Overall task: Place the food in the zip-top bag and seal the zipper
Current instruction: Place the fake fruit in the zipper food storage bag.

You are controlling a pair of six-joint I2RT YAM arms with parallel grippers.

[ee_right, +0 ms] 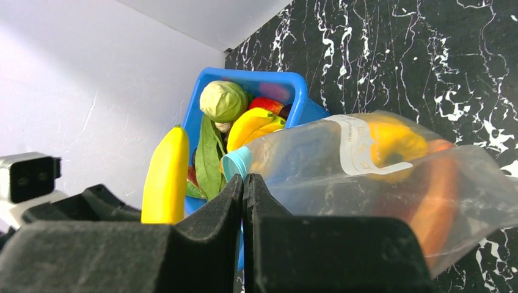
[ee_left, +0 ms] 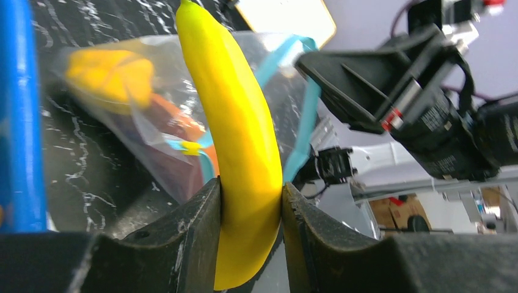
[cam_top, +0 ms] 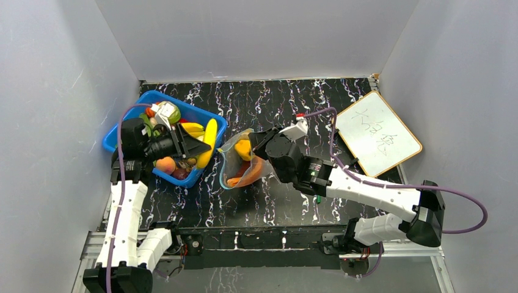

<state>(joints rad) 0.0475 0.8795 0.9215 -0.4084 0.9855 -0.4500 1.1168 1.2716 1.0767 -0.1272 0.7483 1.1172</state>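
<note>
A yellow banana [ee_left: 235, 110] held near the zip-top bag [ee_right: 317, 165]
The left hand [ee_left: 251, 196] grips it by the blue bin [cam_top: 189, 107]; the right hand [ee_right: 243, 183], closed, pinches the teal zipper [ee_right: 235, 163].

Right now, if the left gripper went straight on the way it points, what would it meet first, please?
Probably the zip-top bag: the left gripper, holding a banana, points at its mouth, though depth is unclear.

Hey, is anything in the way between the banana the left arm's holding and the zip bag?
Nothing visible. The left gripper, jaws shut on the banana, is at the blue bin rim, and the bag lies right beside it, its teal edge pinched by the right gripper.
</note>
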